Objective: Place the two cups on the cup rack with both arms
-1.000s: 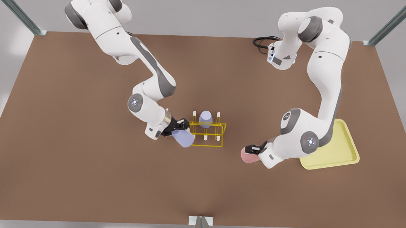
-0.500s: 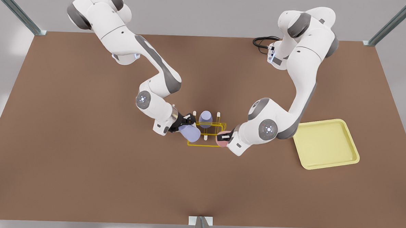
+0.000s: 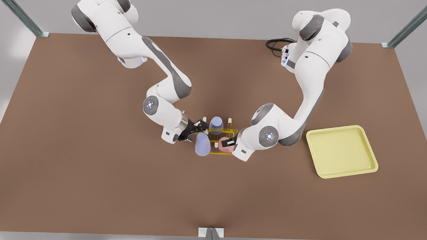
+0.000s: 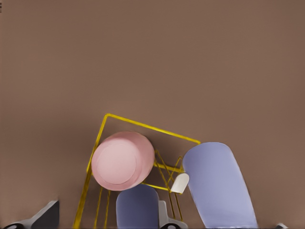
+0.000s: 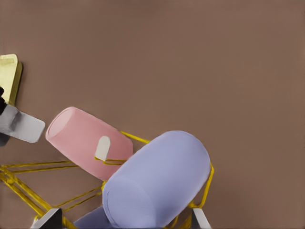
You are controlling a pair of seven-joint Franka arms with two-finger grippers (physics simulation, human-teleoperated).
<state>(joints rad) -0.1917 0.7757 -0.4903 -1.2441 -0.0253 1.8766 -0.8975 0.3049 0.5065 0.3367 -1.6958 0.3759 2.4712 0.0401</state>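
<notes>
Front view: the left gripper (image 3: 230, 140), fingers open around the pink cup (image 3: 225, 144), has let it go on the cup rack (image 3: 222, 153). The right gripper (image 3: 198, 127) has its fingers spread, with the lavender cup (image 3: 202, 144) just beside them on the rack.

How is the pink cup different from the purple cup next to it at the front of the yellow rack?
The pink cup is pink; the front purple cup is lavender-blue. The pink cup is tipped sideways, while the purple one stands upright, wider end down. On the rack, pink is toward the front view's right, by the left gripper; purple is toward its left, by the right gripper. Both are plain, tapered and handleless.
</notes>
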